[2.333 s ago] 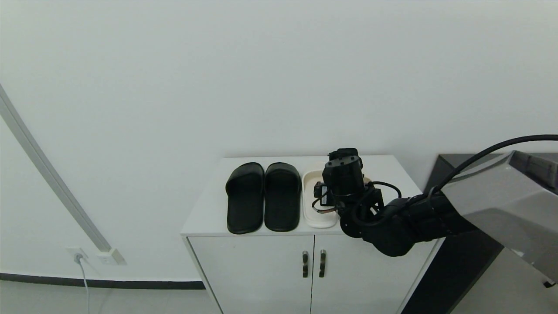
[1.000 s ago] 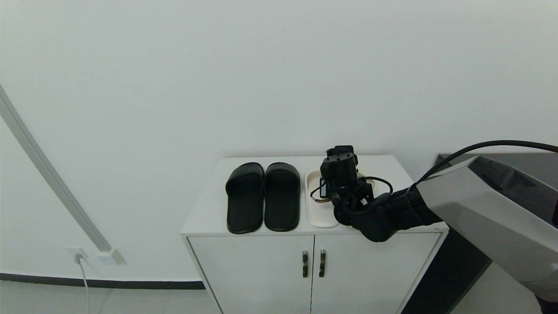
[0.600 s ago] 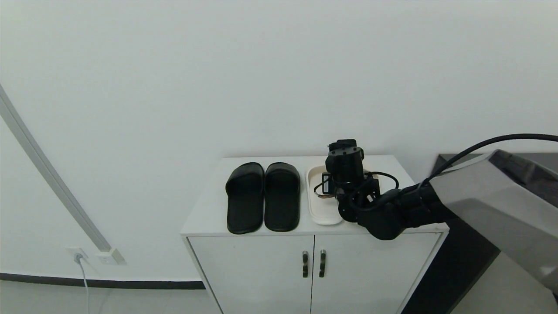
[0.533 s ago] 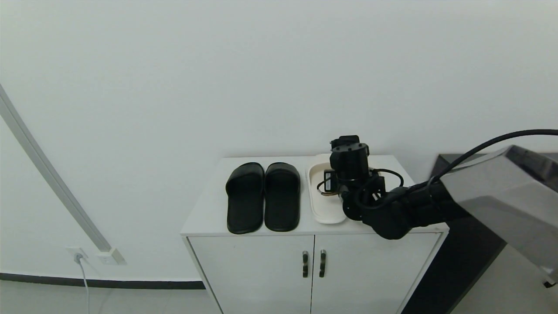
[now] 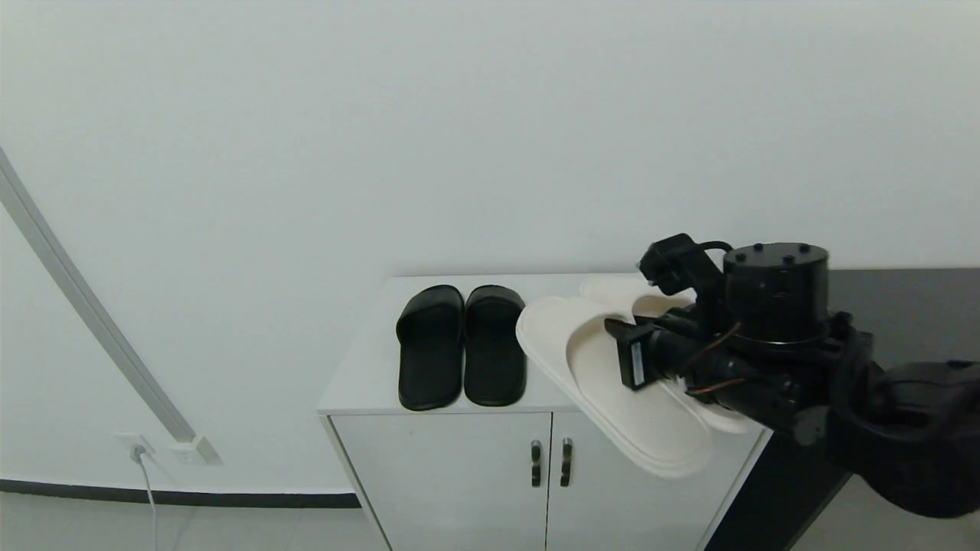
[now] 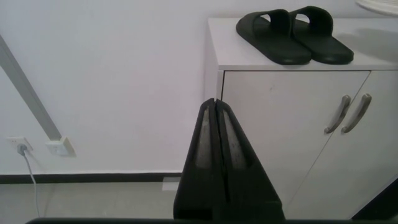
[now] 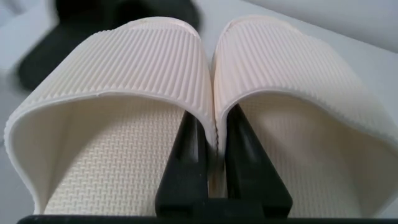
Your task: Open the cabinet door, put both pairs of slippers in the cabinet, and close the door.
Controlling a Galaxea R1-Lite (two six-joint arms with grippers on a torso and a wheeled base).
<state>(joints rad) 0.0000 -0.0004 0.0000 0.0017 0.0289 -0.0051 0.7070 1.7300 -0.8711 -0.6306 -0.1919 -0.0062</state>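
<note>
- Fingers (image 7: 184, 163) of the right gripper (image 7: 215, 140) are clamped almost together. They pinch the two touching inner strap walls of the white slippers (image 5: 612, 390), with one finger tucked under each strap.
- From those fingers the white pair's toes point away, towards the black slippers (image 5: 462, 348), and the heels trail back under the wrist.
- The white pair's long axis is tilted. The toe ends sit high, about level with the cabinet (image 5: 444, 474) top, and the heel ends droop out in front of its right-hand door.
- Both white slippers hang side by side, footbeds up.
- The black pair lies flat on the cabinet top just beyond the white toes. The two touch, with their long axis running front to back and toes towards the wall (image 5: 490, 153).
- Both cabinet doors are closed, and the door handles (image 5: 536, 463) are below the pinching fingers.
- The left gripper (image 6: 216, 106) has its fingers pressed together on nothing, low down and well apart from both pairs.
</note>
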